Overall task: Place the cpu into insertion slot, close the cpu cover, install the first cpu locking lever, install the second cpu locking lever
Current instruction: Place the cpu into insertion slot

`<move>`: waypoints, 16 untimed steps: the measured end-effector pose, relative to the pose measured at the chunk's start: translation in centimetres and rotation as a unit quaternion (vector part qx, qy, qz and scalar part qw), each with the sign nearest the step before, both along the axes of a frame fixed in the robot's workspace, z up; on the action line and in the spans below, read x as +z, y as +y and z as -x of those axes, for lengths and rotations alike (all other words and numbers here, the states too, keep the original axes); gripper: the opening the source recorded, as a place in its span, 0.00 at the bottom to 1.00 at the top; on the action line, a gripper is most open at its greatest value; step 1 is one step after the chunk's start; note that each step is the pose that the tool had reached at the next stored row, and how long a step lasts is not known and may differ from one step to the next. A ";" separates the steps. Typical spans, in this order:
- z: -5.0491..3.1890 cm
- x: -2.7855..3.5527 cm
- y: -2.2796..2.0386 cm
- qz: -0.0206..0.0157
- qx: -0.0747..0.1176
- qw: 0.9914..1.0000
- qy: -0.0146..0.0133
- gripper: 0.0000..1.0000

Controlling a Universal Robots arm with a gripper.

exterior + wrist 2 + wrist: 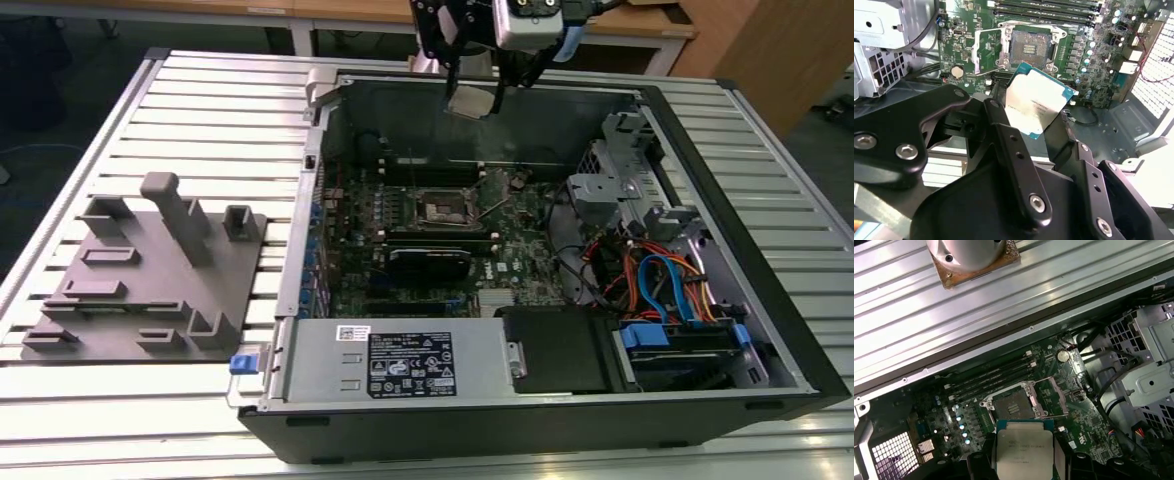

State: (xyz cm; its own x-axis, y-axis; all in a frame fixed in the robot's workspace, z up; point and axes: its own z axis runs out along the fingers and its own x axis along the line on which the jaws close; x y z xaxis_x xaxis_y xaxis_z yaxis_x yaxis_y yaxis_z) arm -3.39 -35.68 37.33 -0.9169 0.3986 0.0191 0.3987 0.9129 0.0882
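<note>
Currently: gripper, jaws narrowed onto two opposite edges of the cpu; chip tilted, held in the air well clear of the uncovered insertion slot.

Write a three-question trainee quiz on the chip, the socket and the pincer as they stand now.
1. True or false: the small flat square silver-grey cpu lies in the square dark insertion slot with the silvery rim.
2. The black metal pincer is: A open and empty; B shut on the cpu; C shut on a cable.
3. Fill in: the cpu hangs ___ the green circuit board.
Key: 1 false; 2 B; 3 above.
</note>
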 end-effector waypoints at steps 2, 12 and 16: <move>0.00 0.00 0.00 0.000 0.000 1.000 0.000 0.54; 0.00 -0.01 0.00 0.000 -0.001 1.000 0.000 0.54; 0.00 -0.01 0.00 0.000 -0.007 1.000 0.000 0.54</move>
State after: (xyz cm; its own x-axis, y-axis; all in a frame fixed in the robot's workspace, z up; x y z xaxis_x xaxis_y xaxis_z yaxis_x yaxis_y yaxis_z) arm -3.39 -35.67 37.32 -0.9115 0.4108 0.0190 0.4108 0.9074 0.0883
